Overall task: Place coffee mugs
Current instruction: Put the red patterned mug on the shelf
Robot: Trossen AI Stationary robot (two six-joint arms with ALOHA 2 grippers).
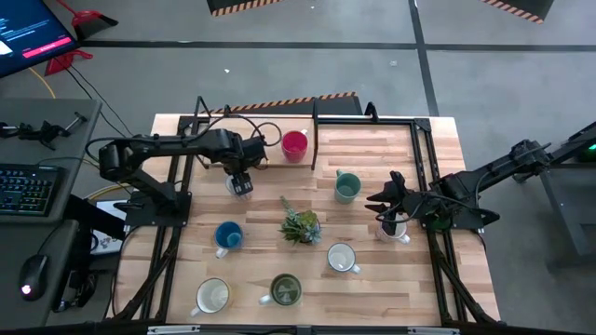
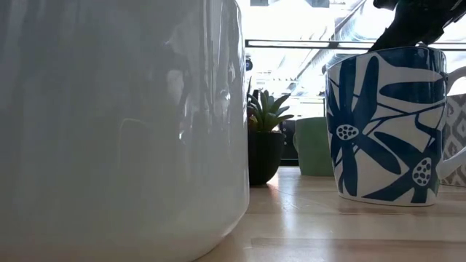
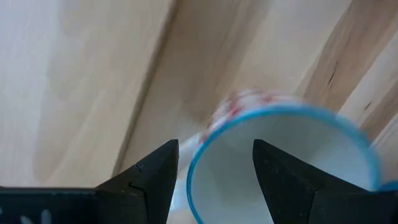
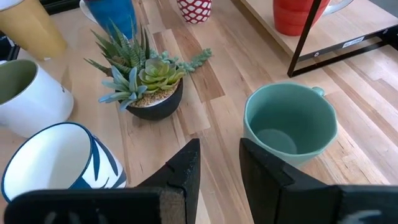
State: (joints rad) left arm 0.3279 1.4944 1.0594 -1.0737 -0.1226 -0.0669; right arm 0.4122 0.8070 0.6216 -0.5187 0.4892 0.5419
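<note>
Pale wooden planks make up the tabletop (image 1: 372,279), framed by dark metal rails, with grey floor all around. From the left side, the left arm reaches in and bends down over a white mug (image 3: 280,162) with a blue rim and red dots on its outside; the left gripper (image 1: 242,183) hangs right above it, its fingers (image 3: 155,174) spread apart, one outside the rim and one over the glossy inside. On the right side the right gripper (image 1: 393,216) points down at a white mug (image 1: 399,233) near the rail; its dark, wedge-shaped fingers (image 4: 180,168) stand a little apart, and they hold nothing. Near the back stands a smooth red mug (image 1: 294,144), with a teal mug (image 1: 346,187) right of the middle. A small spiky plant (image 1: 300,224) in a round black pot sits at the centre, a blue mug (image 1: 228,235) to its left, a white mug (image 1: 341,258) to its right, and a cream mug (image 1: 212,296) and an olive mug (image 1: 284,289) along the front
</note>
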